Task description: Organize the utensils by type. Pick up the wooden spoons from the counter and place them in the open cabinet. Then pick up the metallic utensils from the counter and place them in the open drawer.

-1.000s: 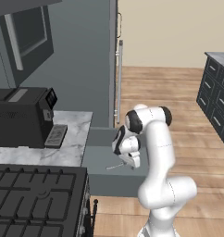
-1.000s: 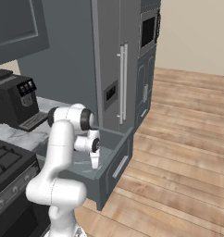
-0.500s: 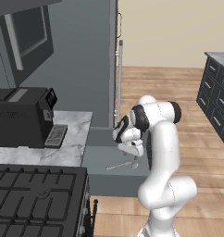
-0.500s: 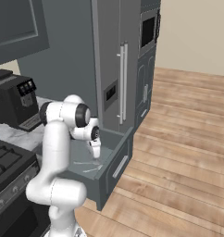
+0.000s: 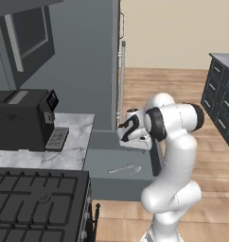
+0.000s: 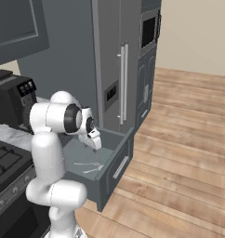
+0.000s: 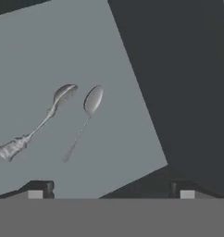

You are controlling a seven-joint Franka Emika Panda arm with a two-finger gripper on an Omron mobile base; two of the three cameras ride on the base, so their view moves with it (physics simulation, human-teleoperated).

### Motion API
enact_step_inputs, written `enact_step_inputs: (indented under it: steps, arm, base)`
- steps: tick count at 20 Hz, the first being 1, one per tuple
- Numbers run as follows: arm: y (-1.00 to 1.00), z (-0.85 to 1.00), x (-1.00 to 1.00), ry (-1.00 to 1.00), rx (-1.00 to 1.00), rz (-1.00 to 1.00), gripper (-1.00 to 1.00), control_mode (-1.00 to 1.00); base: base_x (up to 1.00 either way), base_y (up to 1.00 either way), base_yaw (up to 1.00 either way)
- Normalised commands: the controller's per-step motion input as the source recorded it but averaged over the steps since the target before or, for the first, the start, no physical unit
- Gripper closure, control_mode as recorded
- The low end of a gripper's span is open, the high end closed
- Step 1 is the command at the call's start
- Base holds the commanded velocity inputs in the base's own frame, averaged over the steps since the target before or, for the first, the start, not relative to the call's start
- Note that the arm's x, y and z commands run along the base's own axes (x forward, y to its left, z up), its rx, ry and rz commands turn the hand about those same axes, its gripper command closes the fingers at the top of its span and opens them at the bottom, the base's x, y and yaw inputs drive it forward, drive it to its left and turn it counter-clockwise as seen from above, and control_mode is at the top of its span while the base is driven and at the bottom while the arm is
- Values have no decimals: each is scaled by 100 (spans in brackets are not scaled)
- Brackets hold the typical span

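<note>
Left to right: coffee machine (image 5: 22, 118) on the marble counter (image 5: 74, 146) at 9 o'clock. Open drawer (image 5: 117, 163) at centre; two metal spoons (image 7: 63, 118) lie on its floor side by side, bowls toward 12 o'clock in the hand view. Gripper (image 7: 111, 187) hangs above the drawer, jaws spread wide, holding nothing. Tall cabinet (image 6: 109, 60) at 12 o'clock behind.

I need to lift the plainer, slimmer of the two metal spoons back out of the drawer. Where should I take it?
Grip the slim spoon at mid-handle, coming straight down with the open hand, fingers across the shaft. It lies flat on the drawer floor, apart from the other spoon, so the thin straight handle probably offers the clearest pinch.
</note>
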Motion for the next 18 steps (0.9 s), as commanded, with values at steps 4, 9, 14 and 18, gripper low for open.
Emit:
enact_step_inputs:
  steps: [4,9,14,18]
  arm:
    - [0,74,-32,-10,0,31,-100,-100]
    - [0,73,-40,-19,1,25,-100,-100]
    - [0,79,-43,-7,1,14,-100,-100]
    - [0,73,-61,-2,4,5,-100,-100]
  base:
    - [0,0,0]
    - [0,0,0]
    - [0,0,0]
    - [0,0,0]
